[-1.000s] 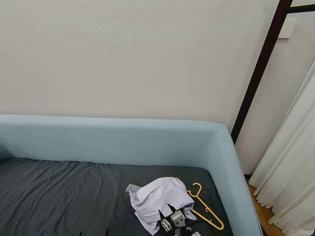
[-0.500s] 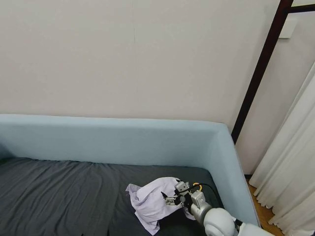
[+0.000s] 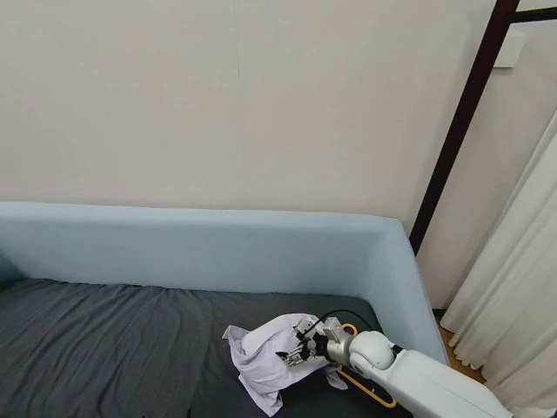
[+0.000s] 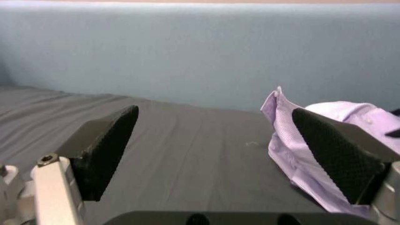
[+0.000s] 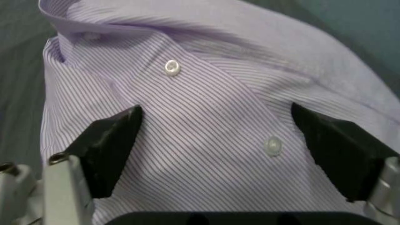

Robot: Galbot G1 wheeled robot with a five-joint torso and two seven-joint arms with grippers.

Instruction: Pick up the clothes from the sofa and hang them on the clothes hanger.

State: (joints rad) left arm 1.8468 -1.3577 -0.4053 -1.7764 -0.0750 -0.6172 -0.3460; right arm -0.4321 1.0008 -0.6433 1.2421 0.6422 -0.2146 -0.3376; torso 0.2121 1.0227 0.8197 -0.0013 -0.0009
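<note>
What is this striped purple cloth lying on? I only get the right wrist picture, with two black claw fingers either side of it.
Observer: The shirt, with the open right claw over it, lies crumpled on the dark grey seat of a light blue sofa, near its right end.
Operator: Is a hanger anywhere near?
Observer: Yes, an orange hanger lies on the seat beside the shirt, partly under the right arm.
Operator: Where is the other claw?
Observer: The left claw is open, low over the seat, with the shirt next to one of its fingers.
</note>
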